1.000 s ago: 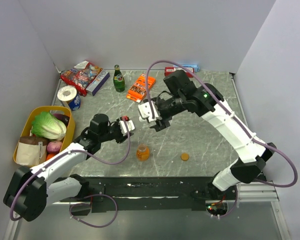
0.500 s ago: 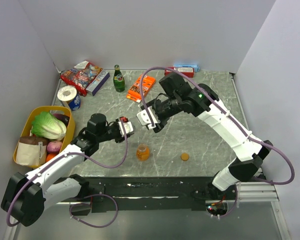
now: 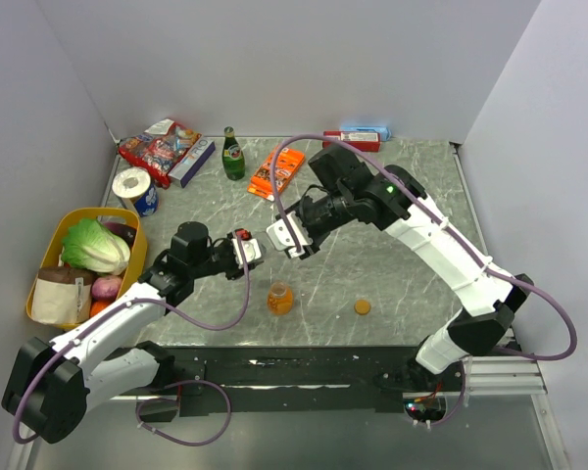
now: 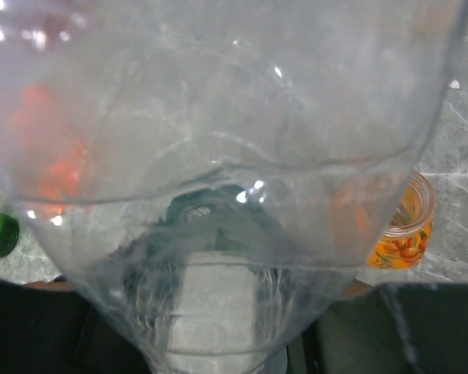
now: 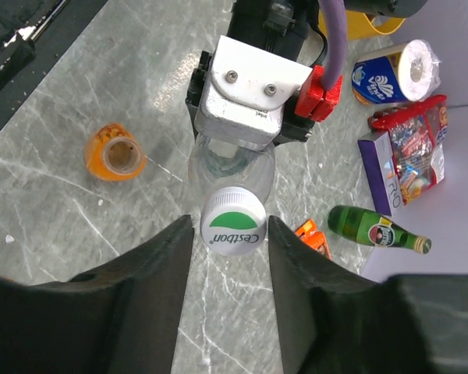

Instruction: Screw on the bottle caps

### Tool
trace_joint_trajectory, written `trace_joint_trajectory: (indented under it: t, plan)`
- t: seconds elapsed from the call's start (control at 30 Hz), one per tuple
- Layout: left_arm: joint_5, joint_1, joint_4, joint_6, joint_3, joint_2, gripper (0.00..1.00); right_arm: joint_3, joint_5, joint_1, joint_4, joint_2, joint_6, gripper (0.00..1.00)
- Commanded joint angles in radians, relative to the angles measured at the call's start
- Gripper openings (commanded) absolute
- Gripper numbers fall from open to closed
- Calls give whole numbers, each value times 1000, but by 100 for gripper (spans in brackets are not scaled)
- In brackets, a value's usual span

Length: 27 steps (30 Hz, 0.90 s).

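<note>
Gripping the clear bottle [image 5: 230, 167] in the L gripper [image 3: 253, 247], held off the table [image 3: 402, 264], neck pointing out past its fingertips twd the R arm. Straddling the white cap [image 5: 233, 221] (green mark on top) with the R gripper [image 5: 232, 234]: jaws apart, thin sliver of gap each side, not pinching yet. Sits right at the bottle mouth, dead btw the R fingers; can't tell if it's on the threads.

Close gently till both pads touch. Keep cap centred & square to the neck, since any tilt prob. cross-threads. Press lightly along the neck, then turn at the wrist, re-gripping as needed. Hold L grip firm vs. the twist, but don't over-squeeze the thin plastic.

Leave for after: orange bottle [image 5: 115, 153], open-mouthed, down beside the R gripper; orange cap [image 3: 362, 306], well apart from both grippers.
</note>
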Motion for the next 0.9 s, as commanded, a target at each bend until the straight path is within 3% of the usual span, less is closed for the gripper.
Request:
trace_joint_trajectory:
  t: [0.0, 0.13, 0.23, 0.3, 0.33, 0.47, 0.53, 0.57, 0.67, 0.77, 0.87]
  plan:
    - [28, 5, 72, -11, 52, -7, 1, 14, -10, 9, -5, 22, 10, 42]
    - [-9, 0, 139, -43, 42, -9, 1, 43, 10, 2, 12, 65, 179, 29]
    - [-181, -18, 274, -111, 20, -6, 1, 173, 13, -26, -38, 160, 368, 24]
    - [-398, -40, 358, -146, 12, 5, 1, 336, 2, -58, -87, 265, 491, 20]
    - [-470, -63, 426, -151, 17, 28, 1, 396, -27, -96, -104, 302, 628, 20]
    - [-708, -113, 544, -74, 57, 101, 1, 693, -125, -178, -159, 497, 947, 14]
    - [-770, -124, 584, -46, 63, 140, 1, 679, -179, -205, -112, 507, 1121, 2]
    - [-782, -123, 596, -40, 72, 149, 1, 581, -202, -216, -69, 475, 1180, 0]
    - [-828, -123, 558, -69, 103, 178, 1, 444, -229, -204, -1, 407, 1232, 0]
    - [-850, -123, 500, -95, 117, 195, 1, 427, -219, -199, 17, 390, 1278, 0]
    - [-850, -124, 468, -105, 103, 200, 1, 550, -141, -212, 14, 404, 1306, 25]
